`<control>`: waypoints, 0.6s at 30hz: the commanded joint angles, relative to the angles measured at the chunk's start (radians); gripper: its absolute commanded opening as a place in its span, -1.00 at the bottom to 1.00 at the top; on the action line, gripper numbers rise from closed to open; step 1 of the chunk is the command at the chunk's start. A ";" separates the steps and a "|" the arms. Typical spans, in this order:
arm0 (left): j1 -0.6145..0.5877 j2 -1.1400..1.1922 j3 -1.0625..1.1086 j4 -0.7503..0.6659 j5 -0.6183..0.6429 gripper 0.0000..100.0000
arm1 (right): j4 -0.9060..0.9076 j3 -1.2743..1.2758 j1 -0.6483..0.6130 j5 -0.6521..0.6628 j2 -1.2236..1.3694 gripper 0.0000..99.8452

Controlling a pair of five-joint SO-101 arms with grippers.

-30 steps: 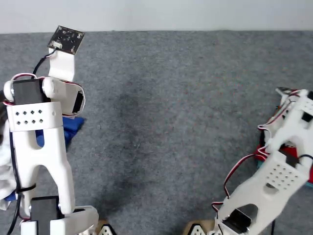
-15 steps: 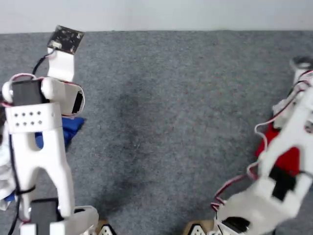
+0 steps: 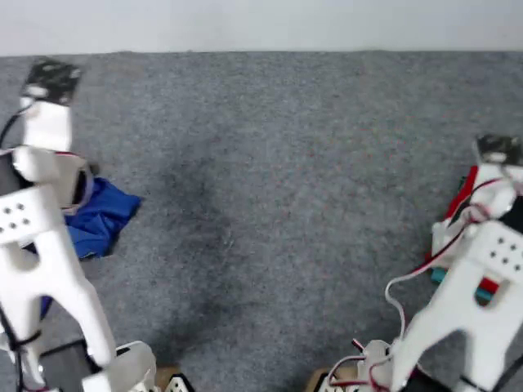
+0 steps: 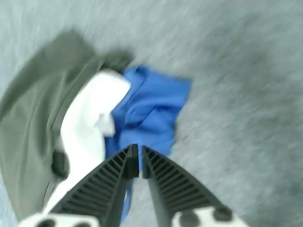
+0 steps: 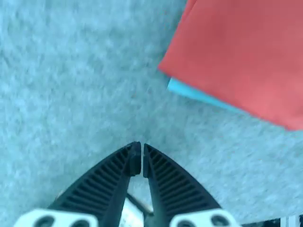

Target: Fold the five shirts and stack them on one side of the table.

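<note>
On my left lies a crumpled royal-blue cloth shirt, loose and unfolded. It touches a rumpled white shirt, which lies against a spread olive-grey shirt. On my right, a flat folded red shirt rests on a folded light-blue shirt, whose edge peeks out beneath it.

The bench is mottled grey. The blue shirt, white shirt, olive-green shirt, red shirt and light blue shirt are all plain. The left claw and right claw are black.
</note>
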 commanded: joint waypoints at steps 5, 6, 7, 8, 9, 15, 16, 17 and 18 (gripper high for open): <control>-0.141 0.224 -0.004 -0.052 -0.137 -0.60 | 0.039 0.189 -0.007 -0.006 -0.193 -0.98; -0.143 0.261 -0.001 -0.072 -0.146 -0.58 | 0.039 0.204 -0.007 -0.006 -0.205 -0.98; -0.143 0.299 0.001 -0.094 -0.157 -0.57 | 0.039 0.213 -0.007 -0.006 -0.216 -0.98; -0.140 0.339 0.001 -0.115 -0.166 -0.57 | 0.039 0.219 -0.007 -0.006 -0.226 -0.98; -0.140 0.381 0.001 -0.135 -0.170 -0.57 | 0.039 0.222 -0.007 -0.006 -0.237 -0.98; -0.135 0.603 -0.001 -0.187 -0.252 -0.57 | 0.041 0.226 -0.007 -0.006 -0.285 -0.98; -0.129 0.631 -0.001 -0.201 -0.259 -0.57 | 0.041 0.226 -0.007 -0.006 -0.295 -0.98; -0.127 0.658 -0.001 -0.216 -0.262 -0.57 | 0.041 0.226 -0.007 -0.008 -0.308 -0.98; -0.127 0.680 -0.001 -0.232 -0.265 -0.57 | 0.041 0.226 -0.007 -0.008 -0.317 -0.98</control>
